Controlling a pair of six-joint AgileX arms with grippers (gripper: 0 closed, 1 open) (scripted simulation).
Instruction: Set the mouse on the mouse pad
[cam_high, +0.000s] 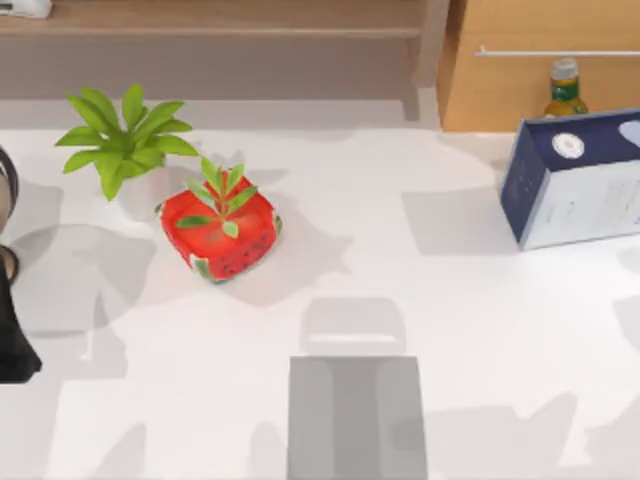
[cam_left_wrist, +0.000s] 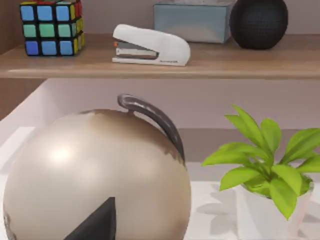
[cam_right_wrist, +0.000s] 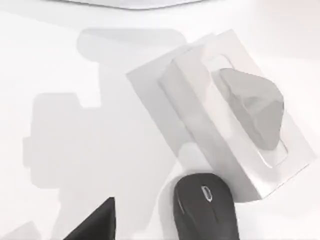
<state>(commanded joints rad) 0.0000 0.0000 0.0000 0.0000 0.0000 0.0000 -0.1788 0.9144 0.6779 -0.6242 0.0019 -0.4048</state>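
The dark mouse (cam_right_wrist: 205, 212) lay on the white worktop (cam_high: 450, 300), not on the mouse pad (cam_high: 357, 418), which sat flat and bare at the near middle edge of the top view. In the right wrist view the mouse rested just beside a corner of a pale flat box (cam_right_wrist: 200, 110) with a grey moulded lump (cam_right_wrist: 252, 112) on its lid. The right pincer (cam_right_wrist: 95, 222) showed there as a dark wedge above the surface, apart from the mouse, and I could not tell whether it was open or closed. The left arm (cam_high: 15, 335) was parked at the left edge. Its pincer (cam_left_wrist: 97, 222) faced a beige globe (cam_left_wrist: 95, 175) and a leafy plant (cam_left_wrist: 270, 165), and its state could not be told either. The pickup looked not yet begun. The main risk was probably the box: with the mouse so close to its corner, a descent that drifted toward it could strike the lid or nudge the mouse askew. The rounded, smooth shell might also slip from a shallow or off-centre grip. The red watermelon-patterned pot (cam_high: 220, 232) stood well apart from the pad, so it seemed less of a threat, but a careless release could leave the mouse overhanging the pad's edge.
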